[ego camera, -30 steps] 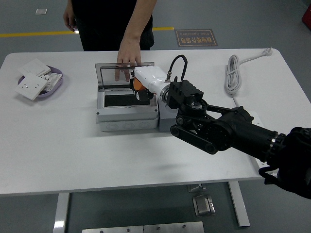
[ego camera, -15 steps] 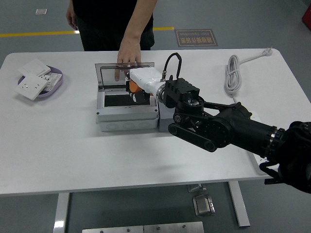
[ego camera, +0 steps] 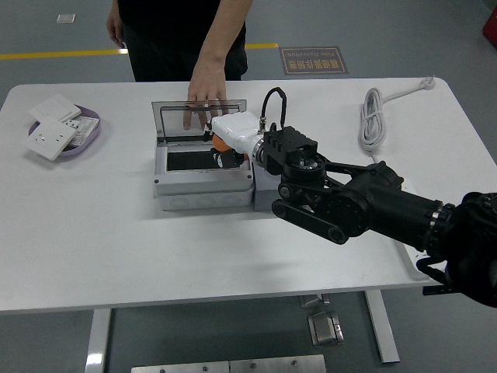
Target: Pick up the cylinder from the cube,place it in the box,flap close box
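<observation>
Right hand (ego camera: 227, 140) grips the orange cylinder (ego camera: 221, 144) over the open box (ego camera: 203, 175) at frame centre. Remaining, by judgement: release cylinder, close lid (ego camera: 175, 116), which a person's hand (ego camera: 204, 97) holds.

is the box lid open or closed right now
Open. The lid lies folded back behind the box, with a person's hand pressing on it.

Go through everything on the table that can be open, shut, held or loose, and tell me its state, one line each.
box: open, lid tilted back.
cylinder: orange, gripped, over the box's inside.
right hand: shut on the cylinder.
person's hand: resting on the lid, holding it open.
cable: coiled, loose, unplugged.
purple tray: holds white switch plates.
</observation>
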